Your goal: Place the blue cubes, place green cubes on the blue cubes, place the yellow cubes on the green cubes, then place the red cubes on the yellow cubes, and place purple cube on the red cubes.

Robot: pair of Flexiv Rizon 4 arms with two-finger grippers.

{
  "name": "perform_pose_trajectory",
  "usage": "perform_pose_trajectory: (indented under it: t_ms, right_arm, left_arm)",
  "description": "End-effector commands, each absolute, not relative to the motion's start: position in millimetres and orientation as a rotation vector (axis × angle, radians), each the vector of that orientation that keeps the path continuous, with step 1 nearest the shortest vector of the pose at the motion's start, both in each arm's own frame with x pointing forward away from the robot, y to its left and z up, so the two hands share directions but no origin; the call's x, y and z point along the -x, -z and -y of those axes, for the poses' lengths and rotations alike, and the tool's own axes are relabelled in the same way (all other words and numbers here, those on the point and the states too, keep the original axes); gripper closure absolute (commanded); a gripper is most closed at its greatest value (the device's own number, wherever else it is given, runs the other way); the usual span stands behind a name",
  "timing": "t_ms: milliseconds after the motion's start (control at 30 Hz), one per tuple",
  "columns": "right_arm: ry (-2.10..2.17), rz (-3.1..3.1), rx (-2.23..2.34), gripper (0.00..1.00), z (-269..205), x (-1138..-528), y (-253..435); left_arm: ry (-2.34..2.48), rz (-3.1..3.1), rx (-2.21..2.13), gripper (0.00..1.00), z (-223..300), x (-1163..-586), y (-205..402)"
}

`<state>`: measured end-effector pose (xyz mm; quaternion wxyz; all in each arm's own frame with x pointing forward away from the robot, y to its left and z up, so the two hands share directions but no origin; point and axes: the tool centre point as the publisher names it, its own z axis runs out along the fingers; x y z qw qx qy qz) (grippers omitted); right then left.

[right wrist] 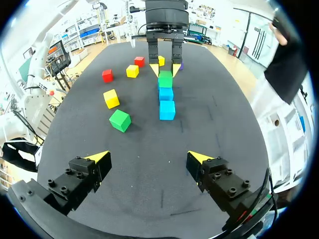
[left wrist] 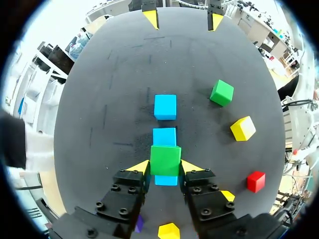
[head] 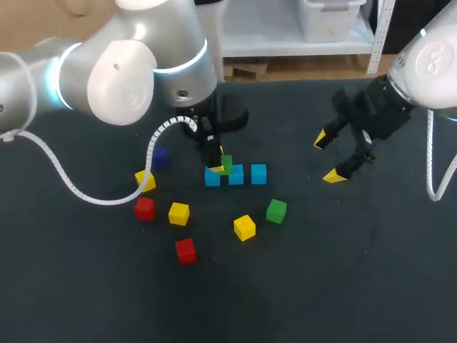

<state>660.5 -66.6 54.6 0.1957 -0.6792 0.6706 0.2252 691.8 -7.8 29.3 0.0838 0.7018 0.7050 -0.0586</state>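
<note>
Left gripper (left wrist: 165, 166) clamped on green cube (left wrist: 165, 159) over the gap between the middle blue cube and the one at the 9 o'clock end of the blue row; best to square its edges, lower straight, let go only once seated flat; right gripper (head: 328, 157) spread open, idle toward 3 o'clock.

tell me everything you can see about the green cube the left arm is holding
The green cube is a plain, matte, evenly coloured block with crisp edges. The left arm's jaws grip it from two sides, their yellow tips against its faces. It is level, on or just above the gap between the end and middle blue cubes of a three-cube row.
</note>
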Motion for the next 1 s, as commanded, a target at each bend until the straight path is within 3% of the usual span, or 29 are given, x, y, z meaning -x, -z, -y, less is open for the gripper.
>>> perform_pose_trajectory:
  t_ms: [33, 367, 1000]
  right_arm:
    - [-0.634, -1.877, 1.903, 0.0, 66.7, -661.1, -54.2]
    - [-0.634, -1.877, 1.903, 0.0, 66.7, -661.1, -54.2]
    - [-0.634, -1.877, 1.903, 0.0, 66.7, -661.1, -54.2]
  left_arm:
    - [0.18, -2.106, -2.101, 0.77, 8.6, -694.6, -29.3]
    - [0.18, -2.11, -2.099, 0.61, 7.6, -694.2, -29.0]
    - [0.179, -2.108, -2.1, 0.6, 6.8, -694.7, -29.0]
